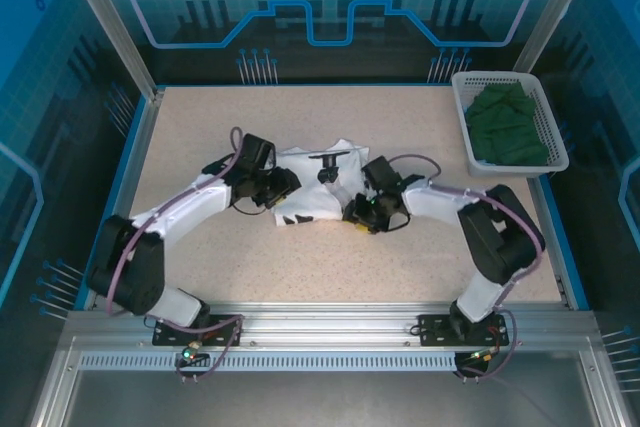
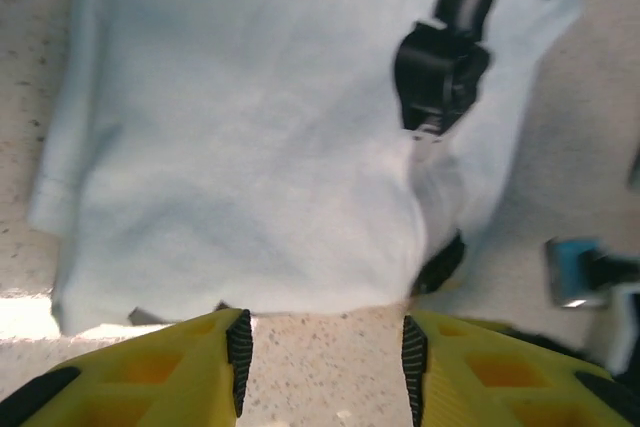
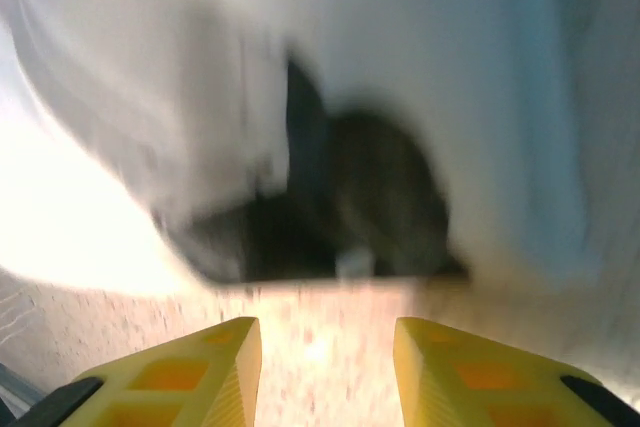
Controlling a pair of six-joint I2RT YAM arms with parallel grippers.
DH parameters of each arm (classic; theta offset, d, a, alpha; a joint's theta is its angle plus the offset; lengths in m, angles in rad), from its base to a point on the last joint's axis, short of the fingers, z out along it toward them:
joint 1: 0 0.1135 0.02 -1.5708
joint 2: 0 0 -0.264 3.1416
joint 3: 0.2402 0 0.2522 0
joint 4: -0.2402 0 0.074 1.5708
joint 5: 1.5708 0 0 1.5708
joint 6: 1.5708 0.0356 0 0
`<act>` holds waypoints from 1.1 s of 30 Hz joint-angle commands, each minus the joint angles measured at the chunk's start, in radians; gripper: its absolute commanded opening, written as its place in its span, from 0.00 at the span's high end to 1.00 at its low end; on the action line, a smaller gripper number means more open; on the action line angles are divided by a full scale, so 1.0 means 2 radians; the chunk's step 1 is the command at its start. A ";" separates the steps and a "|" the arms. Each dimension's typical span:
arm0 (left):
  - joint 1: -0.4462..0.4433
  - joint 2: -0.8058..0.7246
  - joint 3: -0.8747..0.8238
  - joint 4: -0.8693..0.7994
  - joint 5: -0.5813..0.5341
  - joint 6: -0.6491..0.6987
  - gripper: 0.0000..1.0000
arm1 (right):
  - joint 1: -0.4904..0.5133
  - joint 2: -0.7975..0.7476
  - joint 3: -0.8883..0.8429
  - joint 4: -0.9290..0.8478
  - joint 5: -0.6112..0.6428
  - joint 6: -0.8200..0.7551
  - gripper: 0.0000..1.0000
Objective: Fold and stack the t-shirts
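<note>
White shirt: I see the thin white cloth t-shirt with black print point(image 1: 300, 169) lying mostly flat in the middle of the top view, on the beige speckled surface point(image 1: 400, 127), between the two claws.
Left claw: the left claw point(image 2: 325, 347) stands well open at the bottom of its wrist view. I see only bare surface between its yellow fingers point(image 2: 215, 352), so it holds nothing. The edge of the white shirt point(image 2: 250, 147) lies just beyond the tips.
Right claw: the right claw point(image 3: 325, 357) is also open and empty. This view is blurred, but I can make out white cloth point(image 3: 450, 47) with a dark patch just ahead.
Claws from above: the left claw point(image 1: 288, 185) is at the left edge of the shirt and the right claw point(image 1: 355, 212) at its lower right edge.
Green shirt: the dark green cloth t-shirt point(image 1: 510, 125) lies inside the white plastic lattice basket point(image 1: 495, 74), at the upper right of the top view.
</note>
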 commanded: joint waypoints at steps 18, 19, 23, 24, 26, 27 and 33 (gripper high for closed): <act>-0.038 0.098 -0.023 0.049 0.021 0.030 0.71 | 0.014 0.077 0.122 -0.053 0.082 -0.095 0.81; -0.039 0.106 -0.024 0.047 0.010 0.033 0.71 | 0.012 0.082 0.123 -0.057 0.085 -0.096 0.81; -0.038 0.126 -0.029 0.008 -0.066 0.055 0.70 | -0.010 0.090 0.102 -0.068 0.094 -0.096 0.81; -0.037 0.128 -0.032 0.002 -0.083 0.058 0.70 | -0.020 0.088 0.092 -0.068 0.092 -0.095 0.80; -0.035 0.133 -0.037 -0.008 -0.104 0.058 0.70 | -0.035 0.082 0.071 -0.060 0.083 -0.094 0.80; -0.030 0.134 -0.040 -0.007 -0.104 0.057 0.70 | -0.041 0.078 0.063 -0.057 0.078 -0.097 0.79; -0.010 0.133 -0.048 -0.018 -0.134 0.052 0.70 | -0.054 0.053 0.036 -0.052 0.070 -0.110 0.70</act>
